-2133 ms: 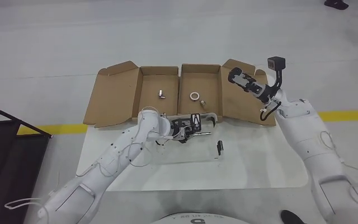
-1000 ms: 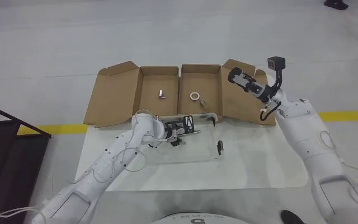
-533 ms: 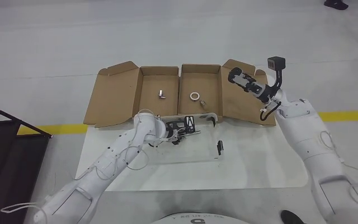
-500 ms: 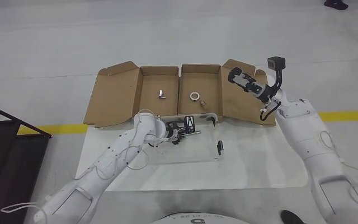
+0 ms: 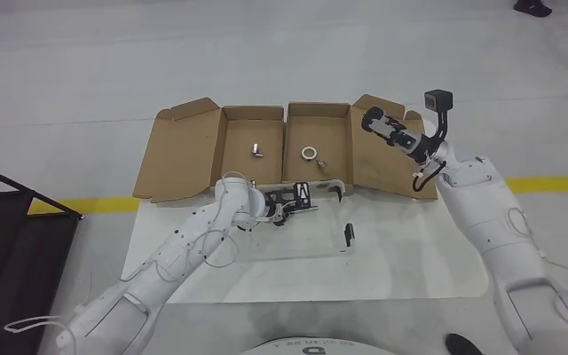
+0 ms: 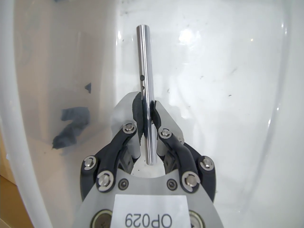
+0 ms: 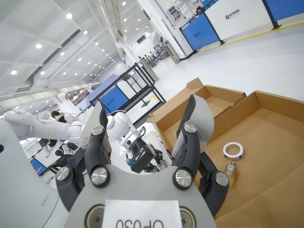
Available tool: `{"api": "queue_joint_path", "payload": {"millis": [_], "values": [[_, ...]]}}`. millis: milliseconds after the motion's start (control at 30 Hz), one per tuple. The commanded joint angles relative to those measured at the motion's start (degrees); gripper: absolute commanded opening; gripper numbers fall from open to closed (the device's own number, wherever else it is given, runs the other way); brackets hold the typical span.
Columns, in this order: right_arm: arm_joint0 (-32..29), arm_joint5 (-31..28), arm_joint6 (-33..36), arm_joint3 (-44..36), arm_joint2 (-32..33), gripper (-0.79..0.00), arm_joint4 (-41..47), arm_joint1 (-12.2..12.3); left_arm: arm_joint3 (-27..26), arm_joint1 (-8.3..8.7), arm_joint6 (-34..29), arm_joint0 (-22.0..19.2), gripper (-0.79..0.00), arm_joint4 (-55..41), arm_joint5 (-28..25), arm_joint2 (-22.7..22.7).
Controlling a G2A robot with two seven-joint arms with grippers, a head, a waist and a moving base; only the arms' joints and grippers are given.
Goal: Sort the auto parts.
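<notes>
My left gripper point(image 6: 144, 106) is shut on a shiny steel rod point(image 6: 144, 72), held low inside a clear plastic tray point(image 6: 23, 143). From above, this gripper point(image 5: 300, 197) sits at the tray's point(image 5: 302, 241) far side, just in front of the cardboard boxes. The left box point(image 5: 251, 133) holds a small metal part point(image 5: 256, 150). The right box point(image 5: 317, 129) holds a metal ring point(image 5: 309, 153) and a brass fitting point(image 5: 321, 162), also seen as ring point(image 7: 233, 151) and fitting point(image 7: 230, 170). My right gripper point(image 7: 146, 104) is open and empty, raised over the right box's outer flap point(image 5: 377, 155).
A black part point(image 5: 348, 233) lies by the tray's right edge. Dark scraps point(image 6: 71, 129) show through the tray wall. The box flaps point(image 5: 182, 151) spread outward on both sides. White table surface point(image 5: 408, 257) lies open in front and to the right of the tray.
My left gripper shifted a little to the left and toward the boxes inside the tray, then edged back right. The right arm has not moved.
</notes>
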Motion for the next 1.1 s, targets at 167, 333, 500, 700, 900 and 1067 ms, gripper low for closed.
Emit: {"api": "queue_joint_path", "payload": {"millis": [167,333,500,700,900,1067], "values": [[0.0,0.0,0.0,0.0,0.0,-0.197,0.0,0.0,-5.4,1.5,3.9,1.6,-0.785,-4.2,-5.6,-4.0],[0.0,0.0,0.0,0.0,0.0,-0.203,0.0,0.0,-7.3,3.16,7.6,3.9,-0.785,-11.0,-11.3,-9.0],[0.0,0.0,0.0,0.0,0.0,-0.188,0.0,0.0,-5.4,4.03,8.3,5.3,-0.785,-22.1,-11.9,-12.6],[0.0,0.0,0.0,0.0,0.0,-0.179,0.0,0.0,-4.6,4.81,6.1,6.0,-0.785,-41.6,-11.1,-15.3],[0.0,0.0,0.0,0.0,0.0,-0.185,0.0,0.0,-2.5,5.9,-4.4,5.5,-0.785,-68.7,-7.9,-14.7],[0.0,0.0,0.0,0.0,0.0,-0.182,0.0,0.0,-0.5,6.82,-14.1,4.2,-0.785,-85.3,-4.1,-14.8]]}}
